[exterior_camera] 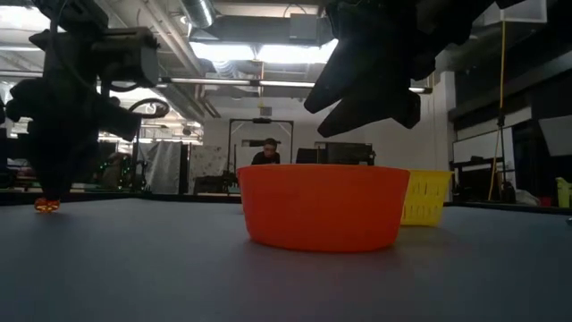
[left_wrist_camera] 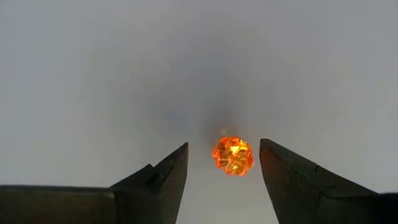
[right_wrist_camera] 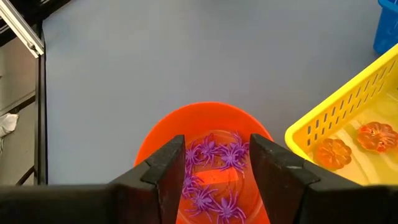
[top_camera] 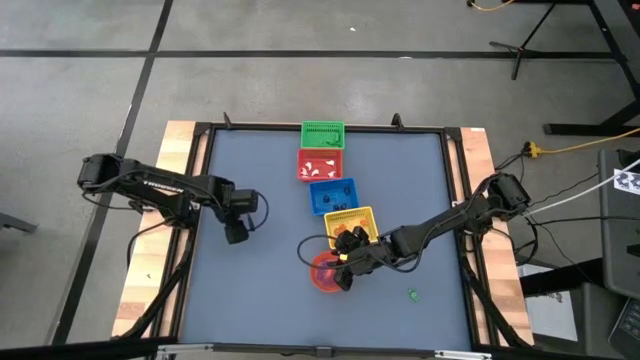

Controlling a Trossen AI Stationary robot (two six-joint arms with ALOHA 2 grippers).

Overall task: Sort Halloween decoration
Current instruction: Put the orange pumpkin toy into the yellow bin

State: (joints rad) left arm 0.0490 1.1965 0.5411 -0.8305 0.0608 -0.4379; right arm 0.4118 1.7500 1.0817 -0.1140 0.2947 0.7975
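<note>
A small orange decoration (left_wrist_camera: 232, 155) lies on the blue-grey table mat (top_camera: 270, 190) near the table's left edge, also in the low view (exterior_camera: 46, 205). My left gripper (left_wrist_camera: 224, 146) (top_camera: 236, 236) points straight down over it, open, one finger on either side and apart from it. My right gripper (right_wrist_camera: 217, 162) (top_camera: 345, 275) hangs open above the red-orange bowl (right_wrist_camera: 186, 121) (exterior_camera: 322, 206), which holds several purple spider decorations (right_wrist_camera: 214, 155). Nothing is between its fingers.
A row of baskets runs from the far edge toward the bowl: green (top_camera: 322, 133), red (top_camera: 321, 164) with white pieces, blue (top_camera: 332, 196), yellow (top_camera: 350, 222) holding orange pumpkins (right_wrist_camera: 333, 152). A green piece (top_camera: 412, 294) lies loose near the front right.
</note>
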